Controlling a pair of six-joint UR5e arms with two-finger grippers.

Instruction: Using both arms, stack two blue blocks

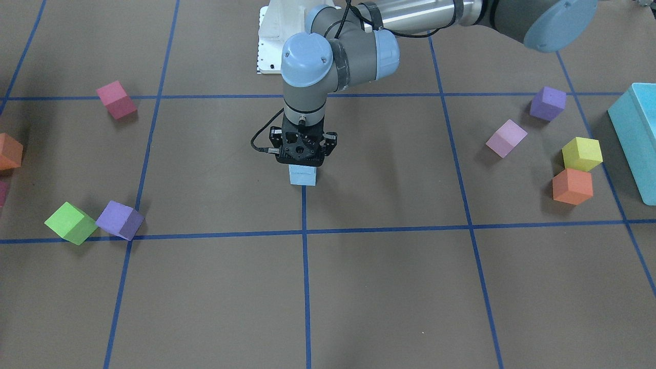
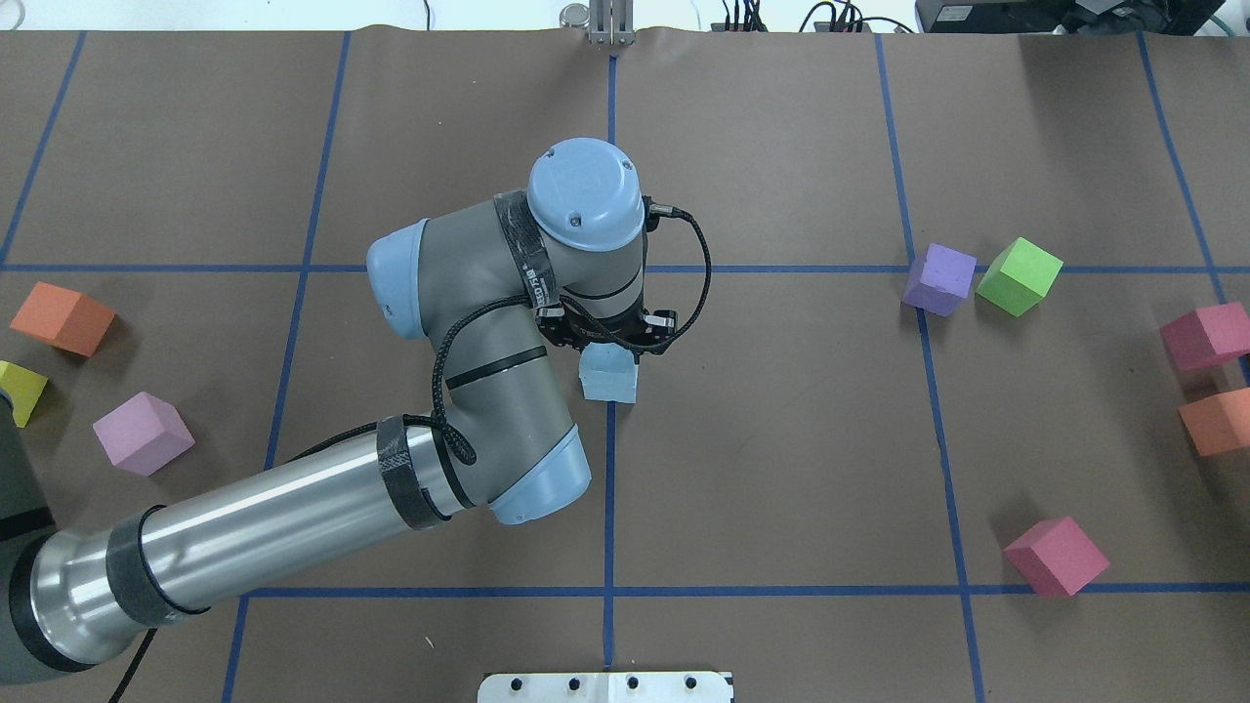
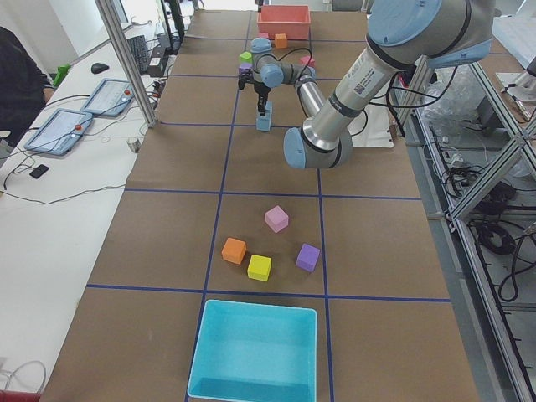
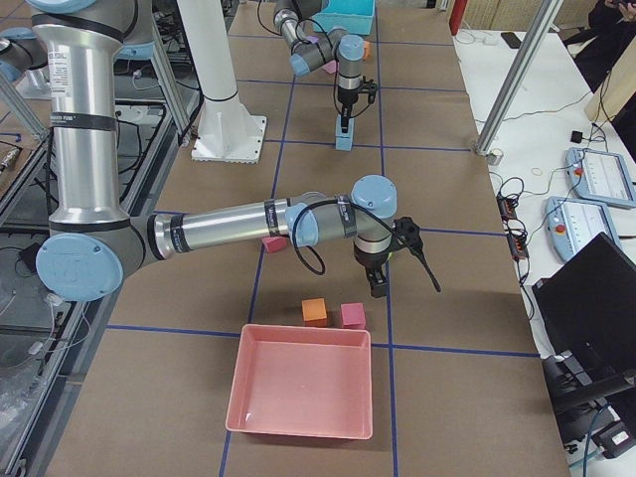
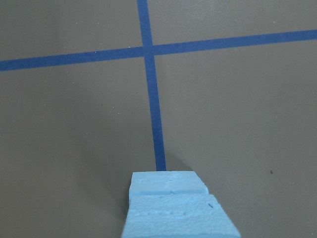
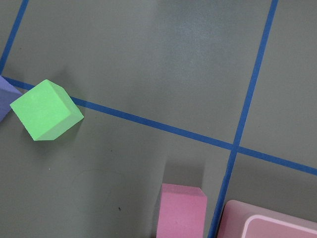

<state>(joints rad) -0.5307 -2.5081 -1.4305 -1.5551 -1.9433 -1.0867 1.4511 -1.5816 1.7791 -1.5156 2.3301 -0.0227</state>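
Two sky-blue blocks stand stacked at the table's middle on a blue tape line. In the left wrist view the upper block (image 5: 181, 218) sits squarely on the lower block (image 5: 168, 181). My left gripper (image 1: 302, 161) points straight down over the stack (image 1: 302, 175) and is opening at the upper block; its fingers are hidden in the wrist view. In the overhead view the left gripper (image 2: 610, 347) covers part of the stack (image 2: 609, 379). My right gripper (image 4: 378, 286) shows only in the exterior right view, well above the table near a pink cube (image 4: 352, 315). I cannot tell whether it is open or shut.
A green cube (image 1: 70, 222), a purple cube (image 1: 120, 219) and a magenta cube (image 1: 117, 100) lie on one side. Purple (image 1: 547, 102), pink (image 1: 506, 137), yellow (image 1: 581, 152) and orange (image 1: 572, 186) cubes lie by the teal box (image 1: 638, 138). A pink tray (image 4: 303, 383) stands at the right end.
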